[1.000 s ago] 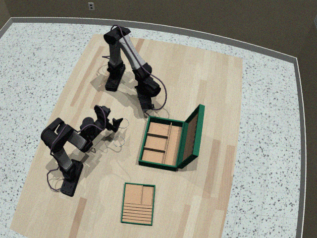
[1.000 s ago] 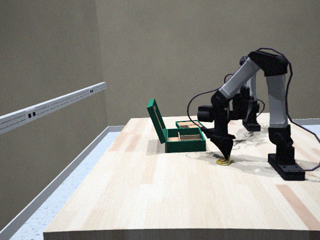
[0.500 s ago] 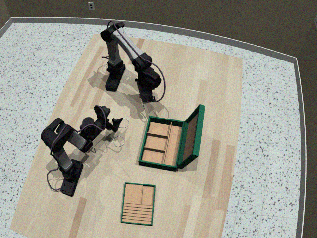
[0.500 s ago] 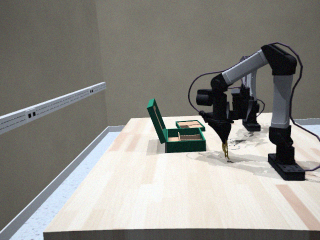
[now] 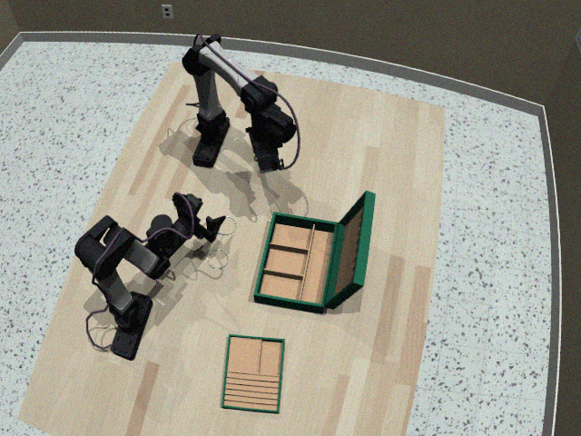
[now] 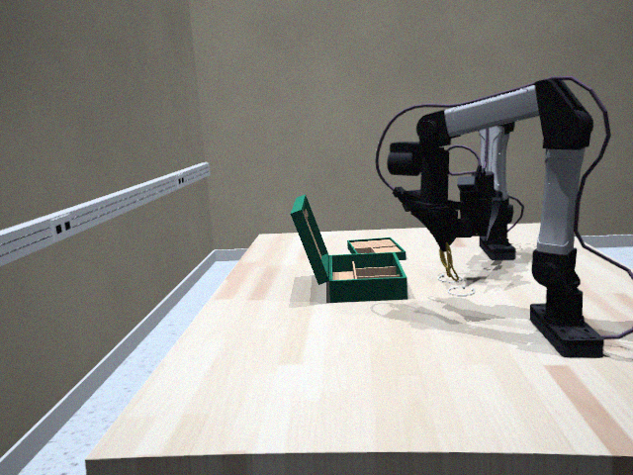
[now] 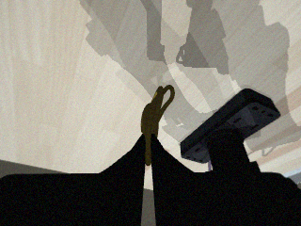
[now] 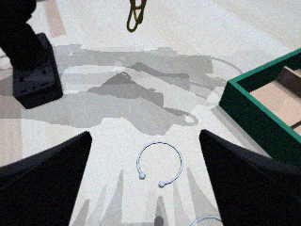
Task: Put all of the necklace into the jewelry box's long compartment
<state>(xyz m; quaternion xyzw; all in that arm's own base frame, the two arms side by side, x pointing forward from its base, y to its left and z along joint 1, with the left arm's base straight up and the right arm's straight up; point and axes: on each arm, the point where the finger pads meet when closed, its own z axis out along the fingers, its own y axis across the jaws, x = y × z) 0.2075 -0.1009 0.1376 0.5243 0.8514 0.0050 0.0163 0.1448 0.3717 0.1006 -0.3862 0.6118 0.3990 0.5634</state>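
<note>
The left gripper (image 5: 269, 164) (image 6: 445, 247) (image 7: 148, 137), pinched shut on the gold necklace (image 6: 448, 263) (image 7: 150, 120) (image 8: 136, 14), dangles it outside the jewelry box (image 5: 289, 302) (image 6: 367, 290) (image 8: 263, 116), whose long compartment (image 5: 319, 267) (image 6: 342, 274) lies beyond the small ones, its long axis along the lid hinge.

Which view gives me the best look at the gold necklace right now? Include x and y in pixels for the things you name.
The left wrist view: there the gold necklace (image 6: 448, 263) (image 7: 150, 120) (image 8: 136, 16) appears largest, hanging bunched between the fingertips. The exterior view shows it dangling, but smaller. The right wrist view catches only its lower end. From the top, I can't make it out.
</note>
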